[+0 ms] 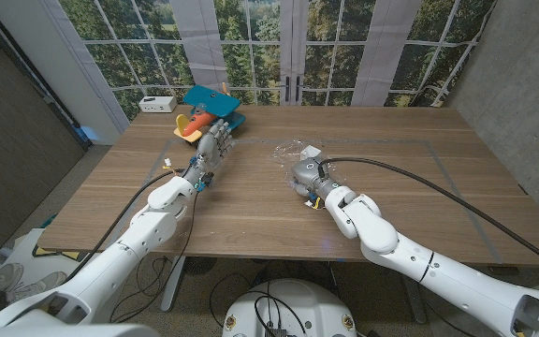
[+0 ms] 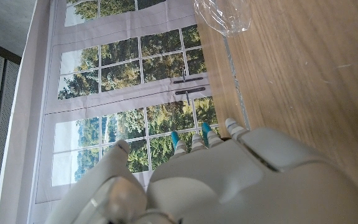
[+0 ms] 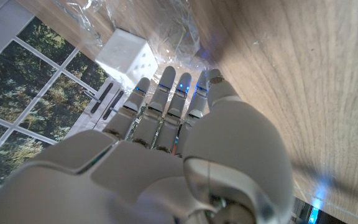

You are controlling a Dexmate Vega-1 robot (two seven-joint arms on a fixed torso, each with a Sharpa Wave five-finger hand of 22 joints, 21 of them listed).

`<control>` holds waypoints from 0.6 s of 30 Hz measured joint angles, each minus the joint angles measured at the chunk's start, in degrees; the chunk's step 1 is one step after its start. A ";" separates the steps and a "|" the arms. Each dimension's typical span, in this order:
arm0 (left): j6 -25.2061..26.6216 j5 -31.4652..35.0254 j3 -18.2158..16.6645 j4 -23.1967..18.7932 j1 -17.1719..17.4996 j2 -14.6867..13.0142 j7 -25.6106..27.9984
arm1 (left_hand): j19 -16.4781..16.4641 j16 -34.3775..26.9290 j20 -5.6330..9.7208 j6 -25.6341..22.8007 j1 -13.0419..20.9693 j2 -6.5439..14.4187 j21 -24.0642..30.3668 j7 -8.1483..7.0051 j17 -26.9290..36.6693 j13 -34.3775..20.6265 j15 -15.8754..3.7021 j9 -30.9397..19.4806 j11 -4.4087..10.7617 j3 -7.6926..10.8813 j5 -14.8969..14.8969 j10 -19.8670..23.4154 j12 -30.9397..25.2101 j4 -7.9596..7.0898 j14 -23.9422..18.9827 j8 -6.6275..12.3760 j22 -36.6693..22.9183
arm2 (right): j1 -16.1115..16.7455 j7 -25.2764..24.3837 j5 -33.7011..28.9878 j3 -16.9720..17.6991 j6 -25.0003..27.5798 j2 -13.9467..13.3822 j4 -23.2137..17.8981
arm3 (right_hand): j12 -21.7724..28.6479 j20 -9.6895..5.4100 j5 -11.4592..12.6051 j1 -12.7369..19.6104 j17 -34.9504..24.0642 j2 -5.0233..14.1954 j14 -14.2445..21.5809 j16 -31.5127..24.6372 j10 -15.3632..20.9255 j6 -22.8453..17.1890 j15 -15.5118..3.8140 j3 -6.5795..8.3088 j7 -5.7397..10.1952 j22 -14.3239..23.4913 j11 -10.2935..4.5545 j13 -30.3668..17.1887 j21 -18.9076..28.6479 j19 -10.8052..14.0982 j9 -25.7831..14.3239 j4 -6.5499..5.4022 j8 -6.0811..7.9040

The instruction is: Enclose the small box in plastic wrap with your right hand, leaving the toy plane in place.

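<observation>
- Right now your right robot hand (image 1: pixel 305 175) sits near the middle of the counter (image 1: pixel 419 197), with its fingers reaching toward the plastic wrap (image 1: pixel 293 152).
- From the right wrist view, its fingers (image 3: pixel 166 99) lie side by side, stretched out straight, and their tips end just at the edge of the crinkled wrap; whether they press on it you cannot tell.
- That hand grips nothing you can see.
- The small box (image 3: pixel 128 54) is white, and it rests on the clear wrap just beyond those fingertips, apart from them.
- In the head view the box is hard to make out among the folds of the wrap.
- Your left robot hand (image 1: pixel 215 142) is stretched out toward the far left part of the counter, with its fingers extended next to the toy plane (image 1: pixel 209 108).
- Whether the left hand touches the plane is not clear from the pictures; it does not close around it.
- The plane is blue with orange parts, and it lies near the far edge, well apart from the wrap.
- A small white device (image 1: pixel 158 103) sits beside the plane at the far left corner.
</observation>
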State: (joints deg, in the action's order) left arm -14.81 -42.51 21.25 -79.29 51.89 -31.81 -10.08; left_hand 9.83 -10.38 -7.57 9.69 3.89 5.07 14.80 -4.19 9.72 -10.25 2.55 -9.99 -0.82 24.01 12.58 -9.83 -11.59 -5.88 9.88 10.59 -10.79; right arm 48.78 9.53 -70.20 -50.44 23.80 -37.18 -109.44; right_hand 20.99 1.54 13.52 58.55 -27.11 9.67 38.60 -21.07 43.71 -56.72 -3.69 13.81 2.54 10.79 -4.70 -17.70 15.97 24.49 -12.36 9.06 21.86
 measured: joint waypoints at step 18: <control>0.16 -0.10 0.30 1.14 -0.90 0.34 -0.90 | 0.00 0.00 0.00 0.00 0.00 0.00 -0.44 0.00 0.00 0.00 0.00 0.00 0.00 0.00 0.00 0.00 0.00 0.00 0.00 0.00 0.00 | 3.58 -18.19 1.42 2.47 1.53 0.22 0.48 | 0.25 -1.12 -1.13 1.06 -1.99 0.28 5.11 -3.33 1.13 -0.93 -1.03 0.68 -0.47 0.00 -0.31 -0.53 0.39 1.53 0.00 -0.68 0.84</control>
State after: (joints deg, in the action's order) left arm -14.65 -42.61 21.55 -78.16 50.99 -31.47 -10.98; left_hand 9.83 -10.38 -7.57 9.69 3.89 5.07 14.36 -4.19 9.72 -10.25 2.55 -9.99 -0.82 24.01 12.58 -9.83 -11.59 -5.88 9.88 10.59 -10.79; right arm 52.36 -8.66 -68.78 -47.96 25.33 -36.95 -108.95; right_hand 21.24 0.41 12.39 59.61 -29.10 9.96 43.71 -24.40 44.85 -57.65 -4.71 14.49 2.07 10.78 -5.01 -18.23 16.36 26.02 -12.35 8.38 22.71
